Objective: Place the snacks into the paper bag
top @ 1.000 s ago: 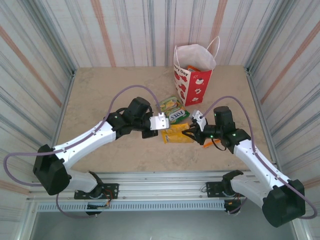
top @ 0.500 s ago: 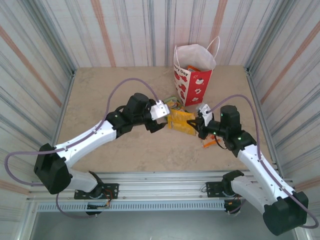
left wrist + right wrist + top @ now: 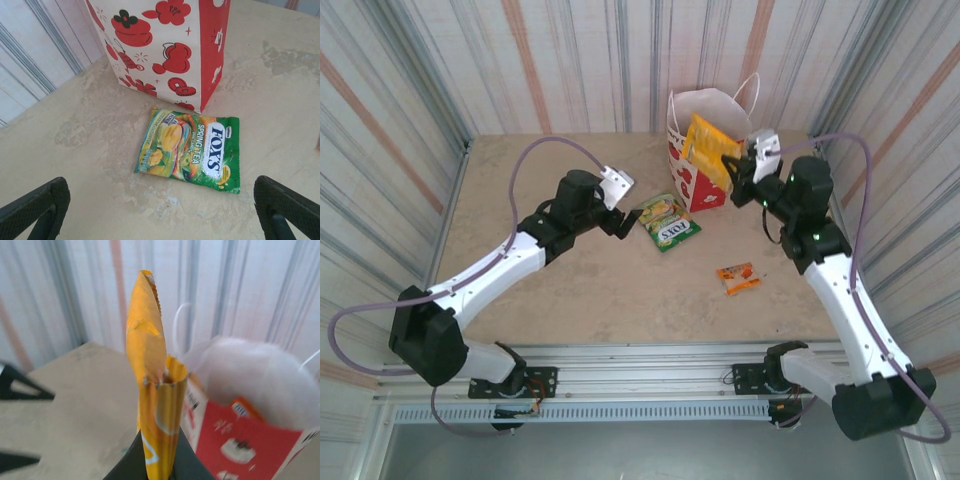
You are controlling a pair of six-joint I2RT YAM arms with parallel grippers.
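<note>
The right gripper [image 3: 733,166] is clamped on the lower edge of a yellow snack packet [image 3: 705,143], held upright in the air in front of the paper bag [image 3: 692,178]. In the right wrist view its fingers [image 3: 182,460] pinch the yellow foil [image 3: 150,360]; whether that is one folded packet or two cannot be told, and the bag [image 3: 250,445] behind is blurred.

The left gripper [image 3: 623,207] is spread wide and holds nothing. Its fingertips [image 3: 35,207] sit at the frame's lower corners, above a green packet [image 3: 192,150] lying flat just in front of the bag [image 3: 165,45], whose top is cut off there. An orange packet [image 3: 739,277] lies apart on the table [image 3: 570,290].

Half a second ago both grippers met low over the packets; since then the right has risen to the bag and the left has drawn back, uncovering the green packet [image 3: 666,221].
</note>
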